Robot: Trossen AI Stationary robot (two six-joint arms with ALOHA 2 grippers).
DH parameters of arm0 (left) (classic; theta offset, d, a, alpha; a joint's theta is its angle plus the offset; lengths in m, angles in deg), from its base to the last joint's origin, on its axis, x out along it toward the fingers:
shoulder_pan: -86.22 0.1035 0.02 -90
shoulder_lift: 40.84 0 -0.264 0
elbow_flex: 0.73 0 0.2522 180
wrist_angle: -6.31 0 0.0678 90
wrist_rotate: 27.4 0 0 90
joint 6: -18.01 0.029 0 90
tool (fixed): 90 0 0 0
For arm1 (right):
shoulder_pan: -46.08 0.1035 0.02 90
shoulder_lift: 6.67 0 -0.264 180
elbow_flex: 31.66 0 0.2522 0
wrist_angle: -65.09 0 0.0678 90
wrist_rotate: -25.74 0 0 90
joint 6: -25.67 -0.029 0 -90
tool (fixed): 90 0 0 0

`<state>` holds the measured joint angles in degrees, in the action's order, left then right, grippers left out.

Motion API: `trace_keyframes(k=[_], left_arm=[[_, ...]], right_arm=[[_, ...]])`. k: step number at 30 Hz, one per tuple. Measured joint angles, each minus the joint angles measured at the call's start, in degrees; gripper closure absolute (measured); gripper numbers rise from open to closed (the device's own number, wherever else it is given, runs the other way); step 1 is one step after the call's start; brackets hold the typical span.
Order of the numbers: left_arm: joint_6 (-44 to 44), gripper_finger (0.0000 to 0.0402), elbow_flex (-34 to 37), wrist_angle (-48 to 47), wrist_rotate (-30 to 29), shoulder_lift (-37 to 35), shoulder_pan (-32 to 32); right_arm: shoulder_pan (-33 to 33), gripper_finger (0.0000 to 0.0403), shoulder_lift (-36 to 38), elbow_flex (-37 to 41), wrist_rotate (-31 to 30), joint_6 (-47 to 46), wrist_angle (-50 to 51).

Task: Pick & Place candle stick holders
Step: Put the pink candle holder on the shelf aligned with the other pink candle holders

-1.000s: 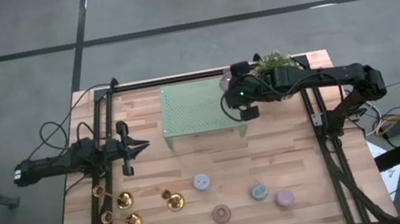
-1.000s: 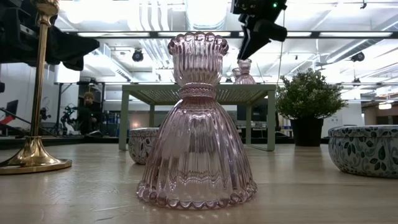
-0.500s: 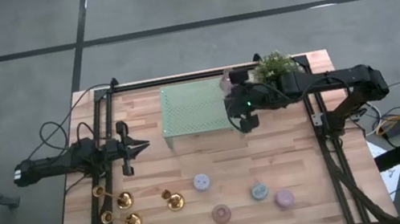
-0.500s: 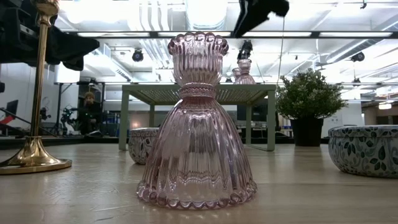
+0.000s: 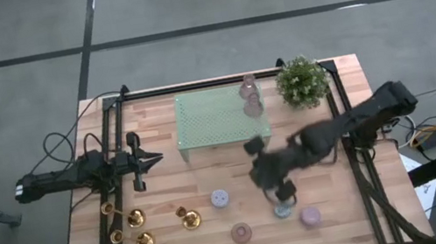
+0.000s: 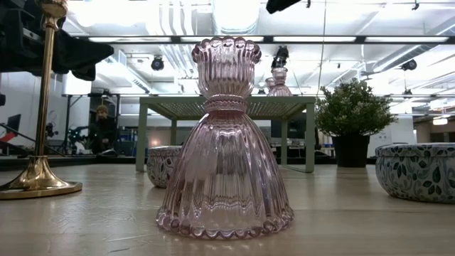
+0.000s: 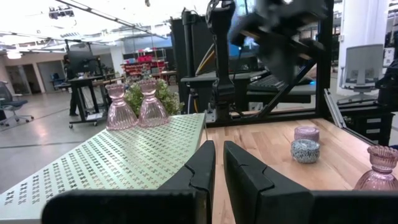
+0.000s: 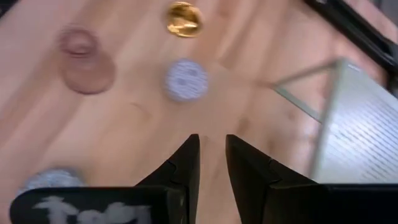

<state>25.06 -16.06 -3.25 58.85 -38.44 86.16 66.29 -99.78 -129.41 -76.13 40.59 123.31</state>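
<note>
Several gold candle stick holders (image 5: 138, 218) stand on their round bases at the table's near left; one shows in the right wrist view (image 8: 184, 18) and one in the low view (image 6: 41, 99). My right gripper (image 5: 281, 193) (image 8: 211, 142) hangs above the near middle of the table, pointing slantwise down. A narrow gap shows between its fingers, with nothing in it. My left gripper (image 5: 159, 158) (image 7: 219, 148) waits at the left, level and shut on nothing.
A green perforated shelf (image 5: 214, 123) stands at the far middle with two pink glass holders (image 5: 251, 99) on its right end. A potted plant (image 5: 302, 81) is at the far right. A pink glass holder (image 5: 241, 233) and squat patterned and lilac pieces (image 5: 282, 210) stand along the near edge.
My right gripper has swung from the shelf's right end toward the table's near edge and slightly left, tipping further down. It is now over the near middle. The two pink glass holders stay on the shelf.
</note>
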Motion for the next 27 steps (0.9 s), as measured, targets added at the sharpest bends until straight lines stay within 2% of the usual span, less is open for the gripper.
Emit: trace_keyframes(k=[6, 14, 21, 27], left_arm=[[0.0, 0.0364, 0.0, 0.0, 0.0, 0.0, 0.0], [0.0, 0.0364, 0.0, 0.0, 0.0, 0.0, 0.0], [0.0, 0.0364, 0.0, -0.2, 0.0, 0.0, 0.0], [0.0, 0.0364, 0.0, -0.3, 0.0, 0.0, 0.0]], right_arm=[[6.4, 0.0313, -6.3, 0.0, 0.0, 0.2, -5.9], [11.5, 0.0268, -13.1, 0.0, -0.4, 3.0, -15.6], [12.2, 0.0233, -18.8, -1.3, -1.7, 5.0, -18.5], [12.2, 0.0234, -22.5, -4.5, -1.8, 6.2, -17.6]])
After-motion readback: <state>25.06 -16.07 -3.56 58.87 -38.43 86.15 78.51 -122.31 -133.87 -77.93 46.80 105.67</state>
